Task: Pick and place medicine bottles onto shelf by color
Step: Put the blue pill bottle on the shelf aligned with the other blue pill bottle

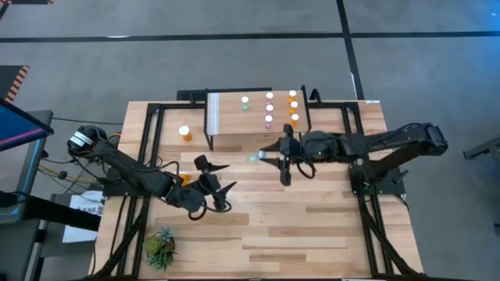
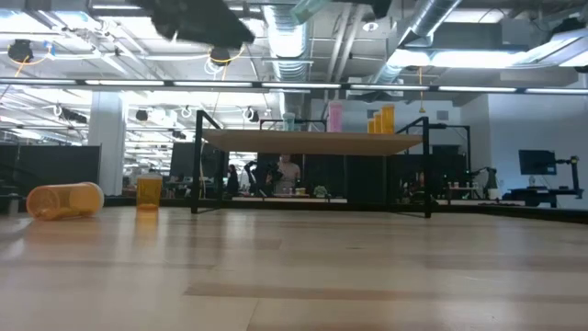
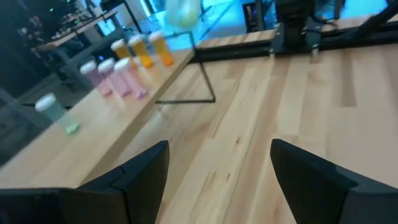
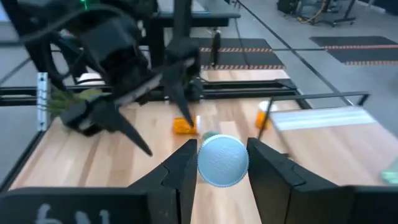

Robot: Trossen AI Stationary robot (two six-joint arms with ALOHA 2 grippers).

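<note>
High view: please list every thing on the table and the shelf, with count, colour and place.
Shelf: one, light wood, far side of the table.
Shelf bottles: seven; one teal, three pink, three orange.
Table bottles: two, orange; one upright left of the shelf, one lying by the left gripper.
Held teal bottle: one, in front of the shelf.
Plant: one, green, near left corner.
Left gripper: open, empty.
Right gripper: shut on the held teal bottle.
</note>
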